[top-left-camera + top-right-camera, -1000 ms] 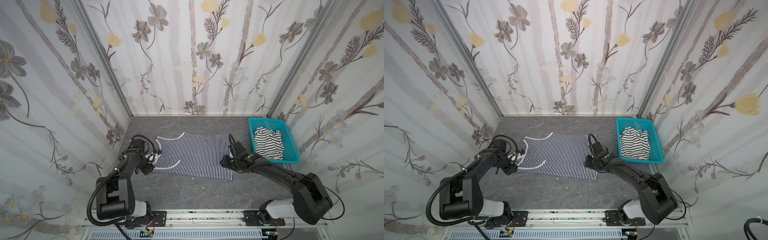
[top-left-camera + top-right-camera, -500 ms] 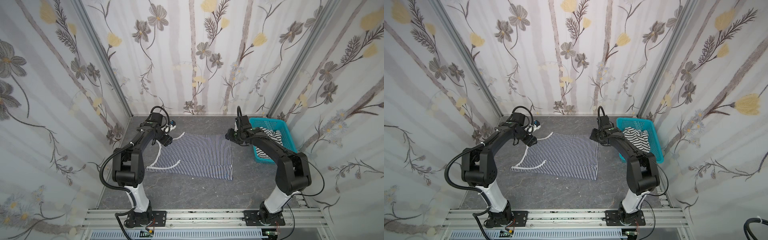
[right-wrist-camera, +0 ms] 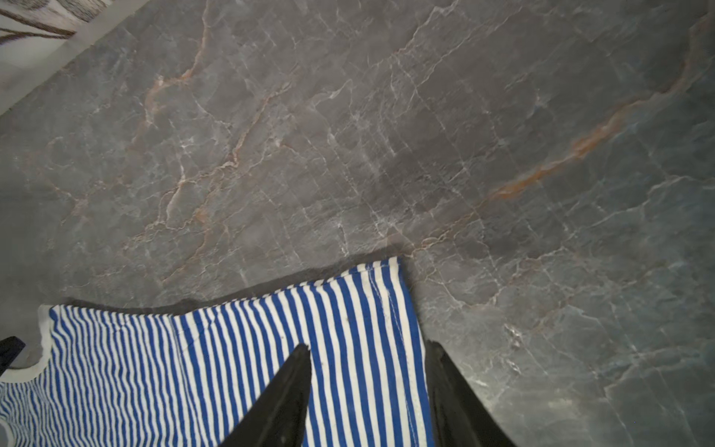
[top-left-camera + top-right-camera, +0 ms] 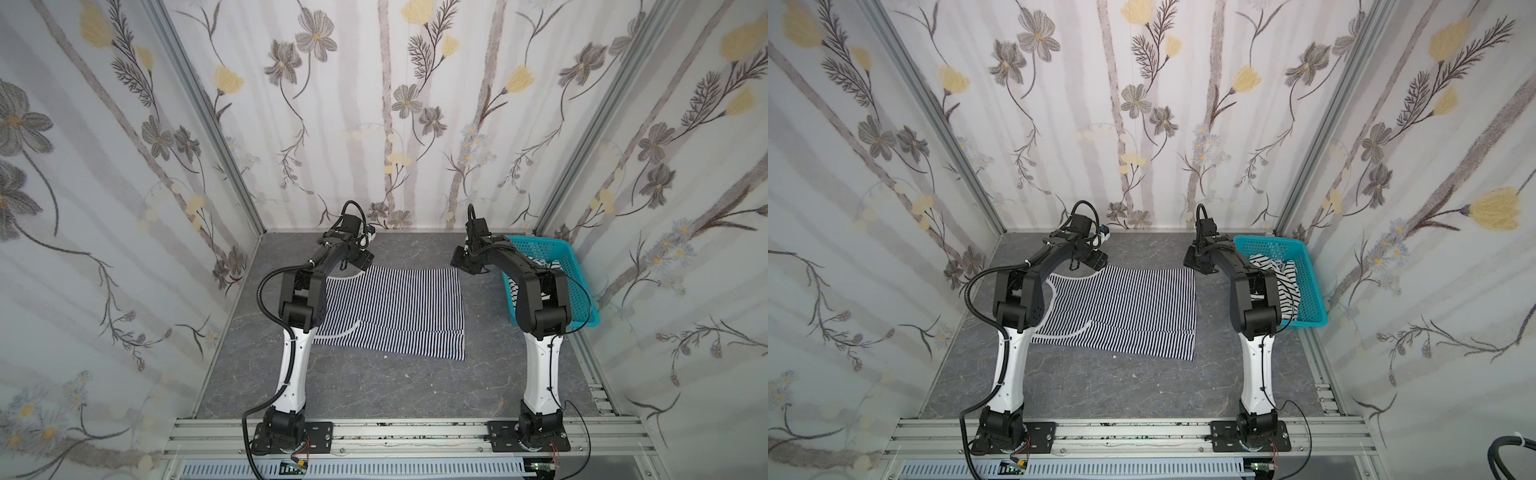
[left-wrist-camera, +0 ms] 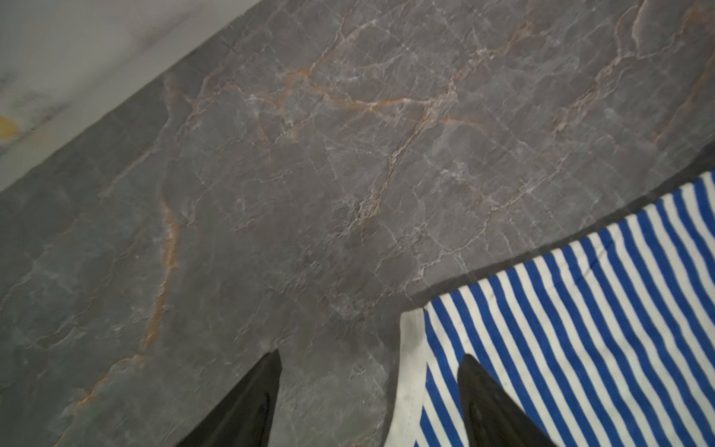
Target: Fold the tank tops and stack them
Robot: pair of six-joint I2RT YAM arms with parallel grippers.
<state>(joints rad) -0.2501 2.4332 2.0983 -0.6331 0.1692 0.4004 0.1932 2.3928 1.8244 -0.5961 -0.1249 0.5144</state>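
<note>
Tank tops are my job, two of them, and only one is out on the table (image 4: pixel 374 390). Nearest my bases the grey slab is bare, which leaves room for a stack.

Beyond that bare strip lies the fine-striped navy top (image 4: pixel 395 303), spread flat and sideways to me, with the straps toward my left arm and the hem toward my right. Across its near part runs a cloth edge that begins as a curve of white trim (image 4: pixel 340 333) and goes on straight to the hem side. I take that for one layer laid over another, a lengthwise fold.

Farther on, at the top's far edge, hang both my hands, one at each corner. A wide limp cloth folds straight only when both ends are lifted together.

My left gripper (image 5: pixel 370 354) is spread wide, with one finger over the stone and one over the stripes. The trimmed strap edge lies between them and nothing is pinched. My right gripper (image 3: pixel 368 344) is parted too, straddling the hem corner, one finger above the stripes and the other above bare table. It holds nothing. I judge the next move to be lowering and closing on those two corners.

Off to my right, reaching back toward the far corner, stands the turquoise basket (image 4: pixel 536 247). The wide-striped white top (image 4: pixel 1289 291) is crumpled inside it, not yet folded. Behind everything rises the flowered wall (image 4: pixel 386 124).
</note>
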